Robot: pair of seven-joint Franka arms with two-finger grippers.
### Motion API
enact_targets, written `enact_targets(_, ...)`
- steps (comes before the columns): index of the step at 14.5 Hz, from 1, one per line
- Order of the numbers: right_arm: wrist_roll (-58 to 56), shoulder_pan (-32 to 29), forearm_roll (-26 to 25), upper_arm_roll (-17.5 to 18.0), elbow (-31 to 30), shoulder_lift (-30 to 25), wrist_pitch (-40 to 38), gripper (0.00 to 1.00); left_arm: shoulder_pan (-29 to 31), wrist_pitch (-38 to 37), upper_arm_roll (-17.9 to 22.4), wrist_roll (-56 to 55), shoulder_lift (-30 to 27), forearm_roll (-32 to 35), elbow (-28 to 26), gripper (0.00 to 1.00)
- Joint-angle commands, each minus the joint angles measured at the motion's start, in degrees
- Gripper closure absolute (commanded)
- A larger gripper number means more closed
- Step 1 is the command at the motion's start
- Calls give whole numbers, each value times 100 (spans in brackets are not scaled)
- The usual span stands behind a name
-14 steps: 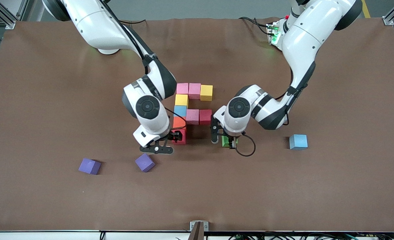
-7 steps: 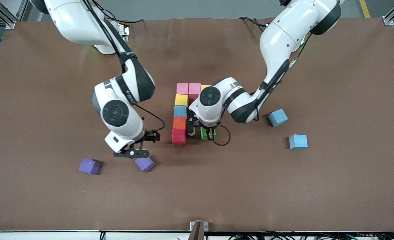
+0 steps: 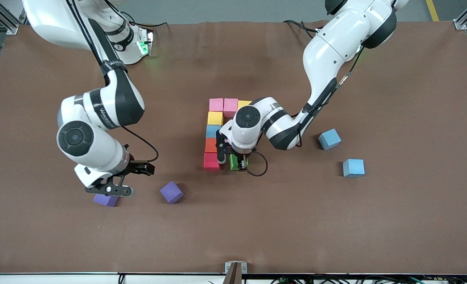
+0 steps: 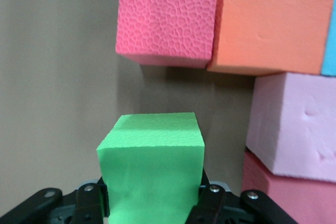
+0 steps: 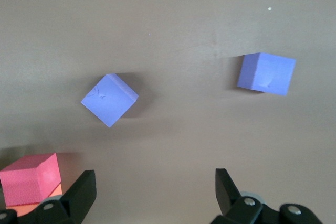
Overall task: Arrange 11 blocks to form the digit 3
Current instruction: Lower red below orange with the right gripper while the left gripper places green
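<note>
Left hand clamping green block, half-hidden from front camera.

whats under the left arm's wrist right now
The left claw shut on the green block, set beside the red block. The wrist covers the figure's middle bar, showing only as pink and red blocks in the left wrist view.

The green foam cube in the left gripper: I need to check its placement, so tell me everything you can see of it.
The green foam cube is small and matte, with a fine-grained surface, crisp edges and no visible dents. The left gripper is shut on it, fingers pressing two of its side faces, down at the brown table. It sits upright, level with the red foam cube at the end of the figure's column nearest the front camera, with a narrow gap between them. Whether it rests on the table cannot be told.
</note>
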Motion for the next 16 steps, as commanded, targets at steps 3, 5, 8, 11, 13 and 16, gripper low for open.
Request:
enact_targets(3,-1117,-573,-20,79,-189,-437,-557,0,-521,147,364,107,202,-82,375,65)
enact_targets(5,-1242,-670,-20,79,-189,-516,-795,0,-557,191,365,72,219,-82,375,65)
enact_targets(8,-1242,-697,-20,79,-189,-595,-936,0,-583,296,382,80,263,-73,375,65)
enact_targets(11,-1251,-767,-20,79,-189,-613,-1007,0,-627,480,549,98,298,-82,375,63)
enact_targets(13,-1251,-794,-20,79,-189,-613,-1007,0,-627,568,628,116,360,-82,375,63)
enact_targets(16,-1242,-767,-11,88,-180,-604,-980,0,-741,613,655,81,386,-73,375,63)
